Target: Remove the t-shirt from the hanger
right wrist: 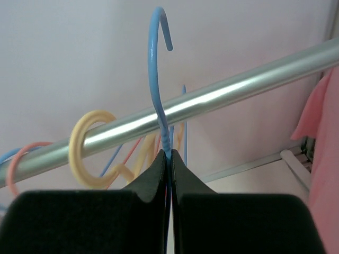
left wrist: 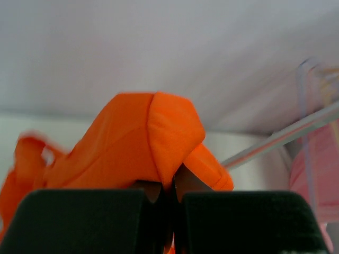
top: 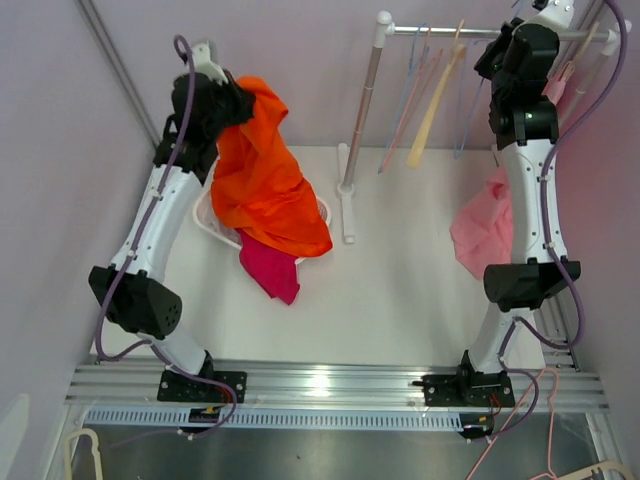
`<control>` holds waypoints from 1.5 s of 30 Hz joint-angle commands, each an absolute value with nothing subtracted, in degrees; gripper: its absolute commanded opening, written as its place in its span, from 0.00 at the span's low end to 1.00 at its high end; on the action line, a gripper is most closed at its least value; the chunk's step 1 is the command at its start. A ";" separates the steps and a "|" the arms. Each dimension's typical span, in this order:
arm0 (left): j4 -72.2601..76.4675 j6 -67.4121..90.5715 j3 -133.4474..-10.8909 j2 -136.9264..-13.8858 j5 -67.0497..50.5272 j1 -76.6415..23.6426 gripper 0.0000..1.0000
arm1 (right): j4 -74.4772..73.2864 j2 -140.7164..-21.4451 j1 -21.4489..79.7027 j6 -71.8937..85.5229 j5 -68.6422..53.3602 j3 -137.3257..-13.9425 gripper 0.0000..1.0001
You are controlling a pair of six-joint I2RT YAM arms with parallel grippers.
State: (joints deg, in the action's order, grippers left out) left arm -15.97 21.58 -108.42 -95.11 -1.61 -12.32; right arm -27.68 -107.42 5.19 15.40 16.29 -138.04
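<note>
Pinching a fold of the orange t-shirt (top: 265, 180), the left gripper (left wrist: 168, 190) holds it raised over the white basket (top: 205, 222) near the tabletop's (top: 400, 290) far-left corner. The right gripper (right wrist: 168, 159) is clamped on the blue hanger (right wrist: 156, 63) neck at the rail (right wrist: 238, 84), far-right corner. The hook is not seated.

Bare tabletop (top: 400, 290) lies open mid-scene — rack post (top: 363, 110), hangers (top: 436, 100) behind and hanging t-shirt (top: 265, 180) leftward obstruct.

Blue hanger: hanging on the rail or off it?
Off. The blue hanger is pinched in the shut right gripper, and its hook curve stands well above the rail, not resting on it.
</note>
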 commanded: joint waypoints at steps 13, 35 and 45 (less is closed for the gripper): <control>-21.18 53.69 -67.87 -96.15 5.81 -13.10 0.01 | -25.31 -114.52 2.99 16.61 6.60 -139.66 0.00; -11.85 52.30 -58.18 -88.08 -1.24 -12.21 1.00 | -34.80 -111.01 2.64 18.37 3.87 -137.29 0.39; -29.18 46.06 -73.30 -70.85 15.19 -23.37 1.00 | -38.32 -99.59 3.16 15.65 19.06 -133.60 0.64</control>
State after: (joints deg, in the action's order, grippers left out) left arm -24.60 48.80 -70.35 -75.33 8.95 -20.71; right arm -38.37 -107.46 2.90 17.67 12.88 -133.78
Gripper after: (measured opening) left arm 0.994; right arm 0.641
